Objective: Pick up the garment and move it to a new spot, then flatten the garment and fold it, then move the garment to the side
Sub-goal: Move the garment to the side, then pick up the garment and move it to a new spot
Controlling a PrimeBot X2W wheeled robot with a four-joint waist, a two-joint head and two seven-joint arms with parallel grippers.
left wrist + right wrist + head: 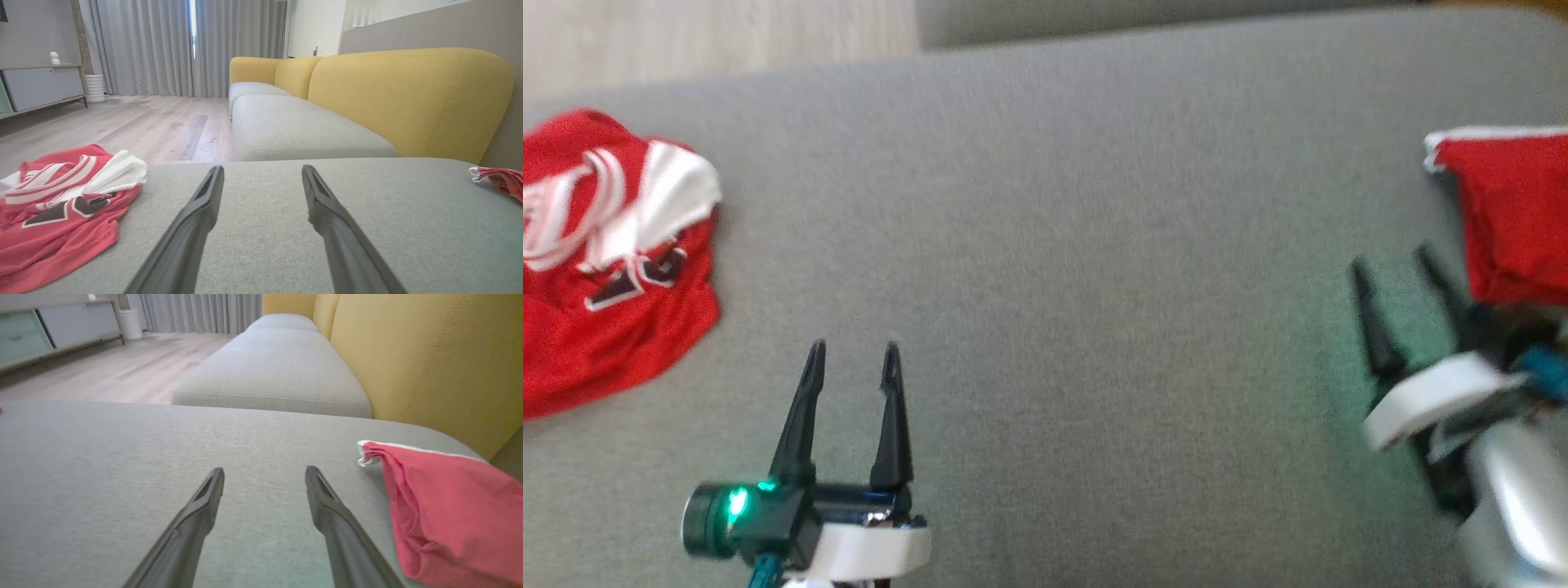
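A folded red garment (1515,212) with a white trim lies at the right edge of the grey seat cushion (1054,245). In the right wrist view the garment (441,506) sits just right of my fingers. My right gripper (1390,260) stands open beside it on its left, with nothing between the fingers (264,470). My left gripper (854,351) is open and empty over the cushion near the front, as its wrist view (262,169) confirms. In the left wrist view the folded garment (502,179) shows far to the right.
A crumpled red and white jersey (605,269) lies at the cushion's left end (61,212). A yellow backrest (408,98) runs behind the seat, and a second grey cushion (294,130) adjoins it. Wooden floor (143,122) lies beyond the edge.
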